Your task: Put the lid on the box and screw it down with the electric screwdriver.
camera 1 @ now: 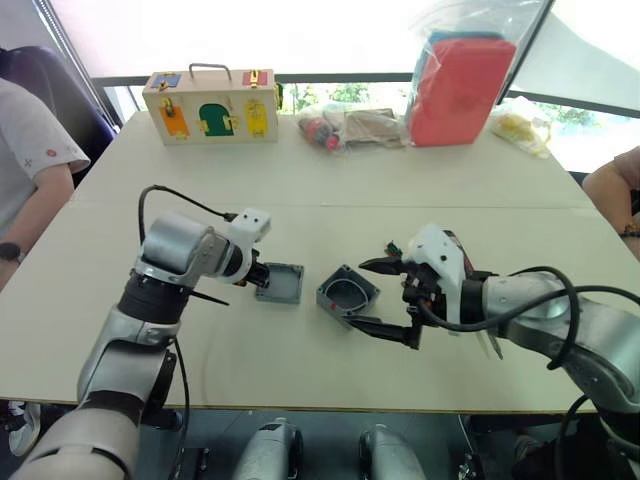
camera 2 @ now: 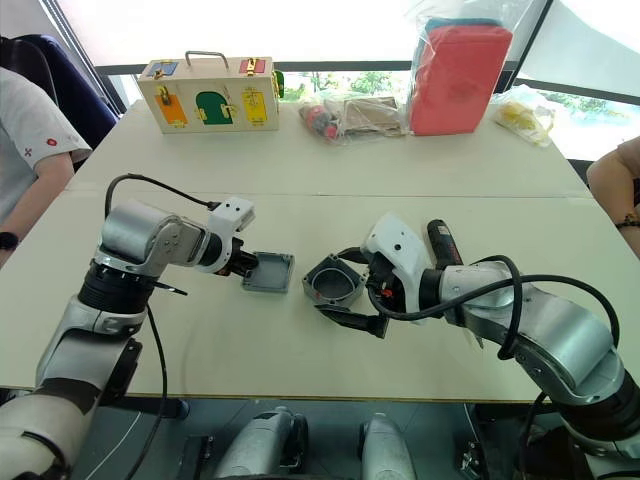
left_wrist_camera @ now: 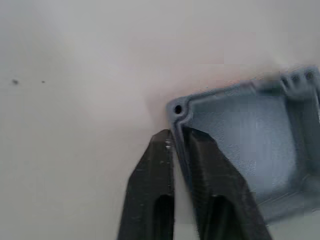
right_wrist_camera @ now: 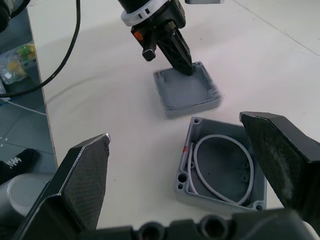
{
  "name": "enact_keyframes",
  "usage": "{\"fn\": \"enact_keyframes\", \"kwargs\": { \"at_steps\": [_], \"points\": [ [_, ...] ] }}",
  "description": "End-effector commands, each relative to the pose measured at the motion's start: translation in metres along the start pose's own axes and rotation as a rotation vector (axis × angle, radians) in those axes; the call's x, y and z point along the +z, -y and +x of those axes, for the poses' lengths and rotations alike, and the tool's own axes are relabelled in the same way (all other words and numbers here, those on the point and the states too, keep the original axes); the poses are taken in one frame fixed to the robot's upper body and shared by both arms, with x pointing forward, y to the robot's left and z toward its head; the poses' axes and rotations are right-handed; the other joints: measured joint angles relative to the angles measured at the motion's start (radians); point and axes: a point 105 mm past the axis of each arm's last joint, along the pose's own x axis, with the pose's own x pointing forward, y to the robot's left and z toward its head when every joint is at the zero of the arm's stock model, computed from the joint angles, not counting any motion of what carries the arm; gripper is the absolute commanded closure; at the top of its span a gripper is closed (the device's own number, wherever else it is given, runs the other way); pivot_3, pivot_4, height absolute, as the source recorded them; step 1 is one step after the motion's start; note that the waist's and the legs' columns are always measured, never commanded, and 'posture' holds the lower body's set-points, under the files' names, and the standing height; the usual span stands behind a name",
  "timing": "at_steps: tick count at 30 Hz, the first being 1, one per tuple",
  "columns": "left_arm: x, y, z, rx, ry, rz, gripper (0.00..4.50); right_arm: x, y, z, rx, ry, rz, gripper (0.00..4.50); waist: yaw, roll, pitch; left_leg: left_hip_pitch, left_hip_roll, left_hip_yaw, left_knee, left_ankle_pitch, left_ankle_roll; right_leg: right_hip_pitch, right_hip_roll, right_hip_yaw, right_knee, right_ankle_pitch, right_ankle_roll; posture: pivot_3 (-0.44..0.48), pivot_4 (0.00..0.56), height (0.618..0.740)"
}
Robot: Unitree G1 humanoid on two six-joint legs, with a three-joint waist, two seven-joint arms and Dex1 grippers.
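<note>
The grey lid lies rim-up on the table left of centre. My left gripper is shut on its near wall by a corner hole, one finger inside and one outside. Just to its right is the deeper grey box with a pale wire loop inside, sitting tilted. My right gripper is open, its two black fingers held in the air near the box, not touching it. The black electric screwdriver with a red label lies behind my right wrist.
A wooden box with coloured latches stands at the back left. Plastic bags and a bagged red case line the far edge. A seated person is at the left, and another person's arm is at the right.
</note>
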Motion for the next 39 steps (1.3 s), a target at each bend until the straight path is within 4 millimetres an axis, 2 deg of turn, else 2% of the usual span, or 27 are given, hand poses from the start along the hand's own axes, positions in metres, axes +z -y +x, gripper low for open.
{"fn": "enact_keyframes", "kwargs": {
  "at_steps": [1,3,5,9,12,15,18,23,34,39],
  "points": [
    [-0.006,0.001,0.008,0.011,-0.020,-0.043,4.44,0.003,0.012,-0.006,-0.070,0.058,0.036,0.00,0.002,0.000,-0.001,0.000,0.000,0.000,0.000,0.000,0.000,0.000,0.000,0.000,0.000,0.000,0.000,0.000,0.150,0.740],
    [-0.004,0.000,0.008,0.027,-0.001,-0.066,4.44,0.001,0.022,-0.007,-0.111,0.095,0.103,0.00,0.004,0.000,-0.001,0.001,-0.001,0.000,0.000,0.000,0.000,0.002,-0.001,0.000,0.000,0.000,0.000,0.000,0.150,0.740],
    [0.013,-0.002,0.003,0.040,0.112,-0.085,4.44,0.007,0.039,-0.011,-0.180,0.200,0.217,0.00,0.005,0.000,-0.002,0.002,-0.002,0.000,-0.001,-0.002,0.004,0.002,-0.002,-0.001,0.000,0.000,0.000,0.000,0.150,0.740],
    [0.077,-0.021,-0.031,0.090,0.567,-0.034,4.44,0.025,0.071,-0.014,-0.276,0.367,0.375,0.00,0.005,0.000,-0.002,0.001,-0.003,0.000,-0.002,0.001,-0.002,0.000,-0.003,-0.001,0.000,0.001,0.000,0.000,0.150,0.740],
    [0.106,-0.008,-0.060,-0.092,0.787,-0.059,4.44,0.035,0.084,-0.003,-0.264,0.460,0.501,0.00,-0.003,-0.001,-0.001,0.000,-0.004,0.001,-0.007,0.002,-0.004,-0.004,-0.004,0.000,0.000,0.001,0.000,0.000,0.150,0.740],
    [0.122,0.006,-0.077,-0.177,0.933,-0.017,4.44,0.038,0.091,0.012,-0.237,0.481,0.587,0.00,-0.003,-0.001,-0.001,0.001,-0.004,0.002,-0.013,0.004,-0.006,-0.006,-0.004,0.000,-0.001,0.001,-0.001,0.000,0.150,0.740],
    [0.127,0.019,-0.081,-0.215,1.001,0.038,4.44,0.042,0.096,0.021,-0.223,0.483,0.624,0.00,-0.005,-0.001,-0.001,0.001,-0.004,0.003,-0.013,0.005,-0.006,-0.005,-0.003,-0.001,-0.001,0.001,-0.001,0.000,0.150,0.740],
    [0.129,0.034,-0.078,-0.252,1.038,0.084,4.44,0.049,0.101,0.024,-0.196,0.494,0.647,0.00,-0.005,-0.001,-0.001,0.002,-0.004,0.004,-0.013,0.005,-0.006,-0.005,0.000,0.000,0.000,0.001,-0.001,0.000,0.150,0.740],
    [0.127,0.045,-0.076,-0.287,1.041,0.124,4.44,0.046,0.101,0.027,-0.218,0.467,0.650,0.00,-0.006,-0.001,-0.001,0.002,-0.004,0.004,-0.013,0.005,-0.005,-0.005,0.002,0.000,0.000,0.001,-0.001,0.000,0.150,0.740],
    [0.124,0.048,-0.076,-0.296,1.038,0.140,4.50,0.045,0.102,0.028,-0.231,0.474,0.662,1.28,-0.007,-0.001,-0.001,0.002,-0.003,0.004,-0.013,0.005,-0.005,-0.005,0.003,0.000,0.000,0.001,-0.001,0.000,0.150,0.740]
  ]
}}
